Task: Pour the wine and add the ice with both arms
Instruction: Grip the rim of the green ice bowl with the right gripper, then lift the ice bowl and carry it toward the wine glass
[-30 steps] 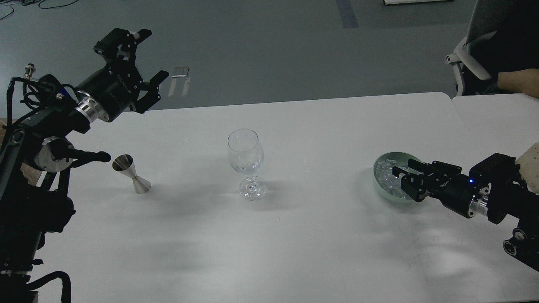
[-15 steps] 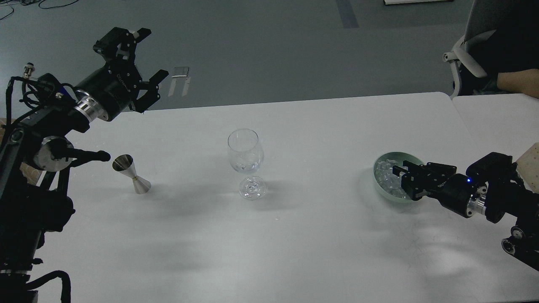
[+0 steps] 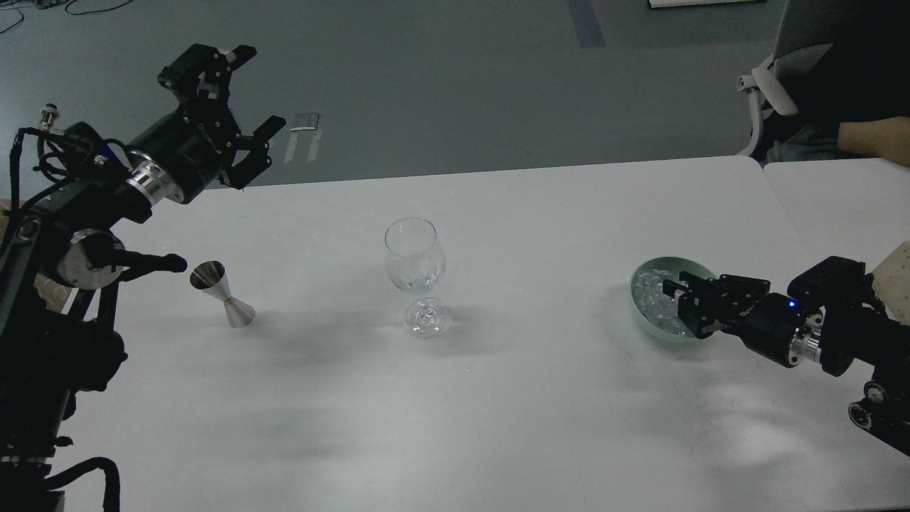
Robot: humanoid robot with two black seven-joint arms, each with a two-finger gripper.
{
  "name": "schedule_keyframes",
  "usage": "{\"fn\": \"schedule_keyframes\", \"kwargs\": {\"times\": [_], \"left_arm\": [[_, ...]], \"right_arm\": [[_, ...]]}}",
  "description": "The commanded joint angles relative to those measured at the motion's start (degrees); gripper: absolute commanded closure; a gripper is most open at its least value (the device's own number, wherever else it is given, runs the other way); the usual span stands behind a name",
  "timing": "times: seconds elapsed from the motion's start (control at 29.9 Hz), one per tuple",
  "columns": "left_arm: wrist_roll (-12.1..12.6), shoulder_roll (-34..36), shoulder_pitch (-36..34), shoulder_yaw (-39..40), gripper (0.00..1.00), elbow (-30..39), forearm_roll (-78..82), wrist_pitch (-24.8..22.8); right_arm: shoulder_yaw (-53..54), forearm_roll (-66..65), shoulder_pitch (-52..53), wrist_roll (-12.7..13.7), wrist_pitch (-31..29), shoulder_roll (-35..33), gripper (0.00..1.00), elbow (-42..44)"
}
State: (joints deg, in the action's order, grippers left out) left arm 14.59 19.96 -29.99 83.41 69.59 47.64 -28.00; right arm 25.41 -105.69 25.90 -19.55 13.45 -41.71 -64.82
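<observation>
A clear stemmed wine glass [image 3: 415, 256] stands upright mid-table, with what looks like a shallow pool of clear wine [image 3: 414, 281] at its bottom. A steel jigger [image 3: 222, 294] stands at the left. My left gripper [image 3: 238, 99] is open and empty, raised above the table's far left corner, well above the jigger. A pale green bowl [image 3: 643, 274] at the right holds several ice chunks [image 3: 650, 299]. My right gripper [image 3: 679, 304] reaches into the bowl from the right, its fingertips down among the ice. Its dark fingers hide whether any ice is gripped.
The white table [image 3: 498, 398] meets a second table [image 3: 839, 192] at the right. A person's arm [image 3: 874, 136] and an office chair [image 3: 771, 92] are at the back right. A beige object [image 3: 897, 277] sits at the right edge.
My right gripper has stayed in place and closed its fingers. My left arm has barely moved. The chair at the back right has shifted left.
</observation>
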Motion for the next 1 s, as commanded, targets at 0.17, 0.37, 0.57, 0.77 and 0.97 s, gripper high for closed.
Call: {"fn": "schedule_keyframes", "kwargs": {"times": [0.17,0.37,0.57,0.77,0.97], "left_arm": [[0.0,0.17,0.02,-0.01,0.02,0.2,0.0,0.0],[0.09,0.08,0.02,-0.01,0.02,0.2,0.0,0.0],[0.0,0.17,0.02,-0.01,0.02,0.11,0.0,0.0],[0.0,0.08,0.11,-0.01,0.02,0.11,0.0,0.0],[0.0,0.08,0.02,-0.01,0.02,0.11,0.0,0.0]], "right_arm": [[0.26,0.58,3.27,-0.05,-1.67,-4.77,1.0,-5.66],[0.52,0.66,10.39,-0.05,-4.31,-10.93,1.0,-13.93],[0.52,0.58,19.62,0.48,-8.18,-10.76,1.0,-18.41],[0.0,-0.12,29.28,1.09,-14.58,-3.58,1.0,-18.24],[-0.09,-4.41,33.34,2.5,-18.46,6.71,1.0,-17.8]]}}
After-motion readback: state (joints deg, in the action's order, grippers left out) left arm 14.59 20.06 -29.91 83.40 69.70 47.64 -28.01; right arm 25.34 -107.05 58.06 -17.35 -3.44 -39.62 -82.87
